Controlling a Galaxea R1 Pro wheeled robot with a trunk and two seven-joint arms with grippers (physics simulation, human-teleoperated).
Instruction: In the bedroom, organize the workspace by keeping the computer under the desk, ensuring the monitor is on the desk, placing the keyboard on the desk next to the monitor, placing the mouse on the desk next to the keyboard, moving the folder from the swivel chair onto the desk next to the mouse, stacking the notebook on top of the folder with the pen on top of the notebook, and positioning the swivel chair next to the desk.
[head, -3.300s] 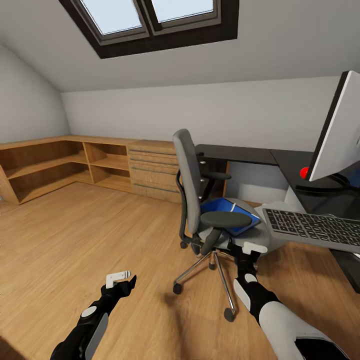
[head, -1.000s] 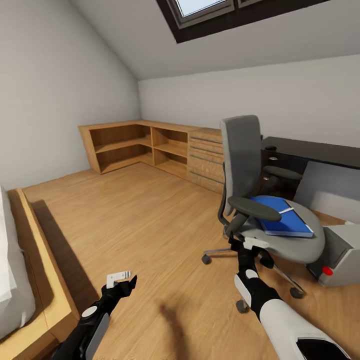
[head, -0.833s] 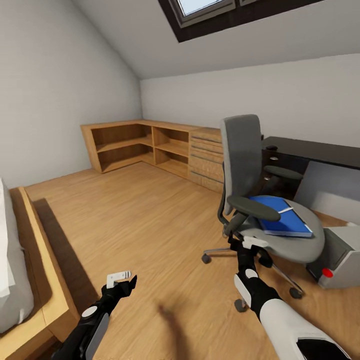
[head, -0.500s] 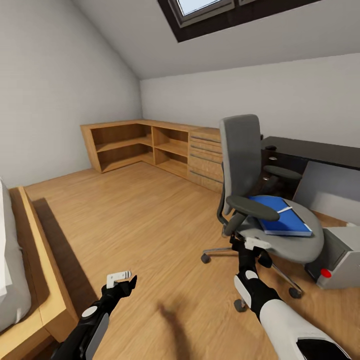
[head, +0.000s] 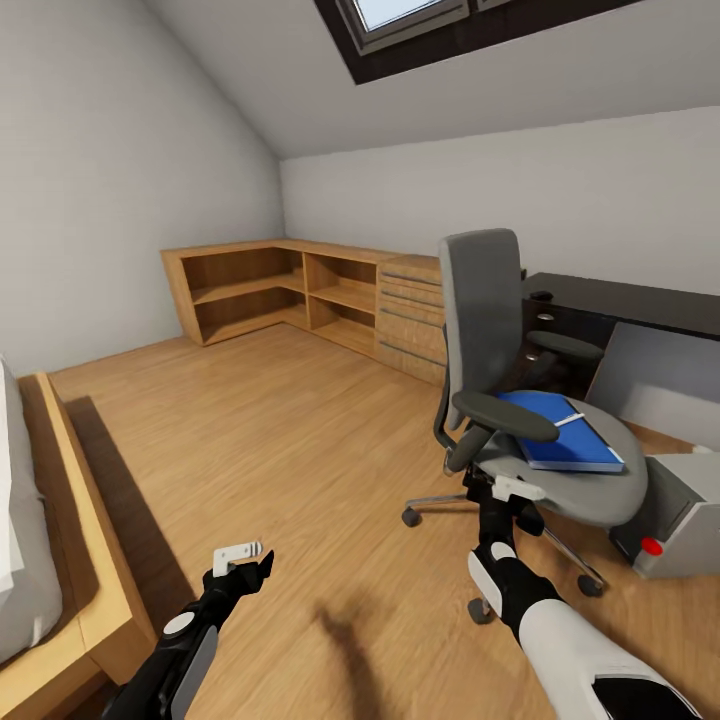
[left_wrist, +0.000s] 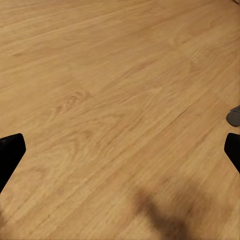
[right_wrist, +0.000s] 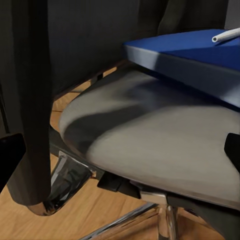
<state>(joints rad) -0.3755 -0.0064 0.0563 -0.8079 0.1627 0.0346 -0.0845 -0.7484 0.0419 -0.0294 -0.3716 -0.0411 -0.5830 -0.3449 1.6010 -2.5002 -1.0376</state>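
In the head view the chair (head: 530, 400) stands right of centre on the wood floor (head: 280, 430), its grey back upright and its seat toward the right edge. A blue folder (head: 560, 440) lies flat on the seat, with a white pen (head: 571, 421) on top of it. In the right wrist view the folder (right_wrist: 200, 52) juts out over the grey seat (right_wrist: 165, 145), and the pen (right_wrist: 227, 35) tip shows at the upper right.

The dark desk (head: 630, 300) runs along the wall at the right of the frame, behind the chair. The grey computer (head: 680, 510) with a red button sits on the floor at the right edge, just beside the seat.

The right gripper (head: 505, 492) is at lower centre-right, close under the chair's near armrest; its fingers are spread wide and hold nothing. The left gripper (head: 245, 560) hangs over bare floor at the lower left, also open and empty.

Wooden shelves (head: 290, 290) line the far corner, and a bed (head: 40, 580) fills the lower left edge.
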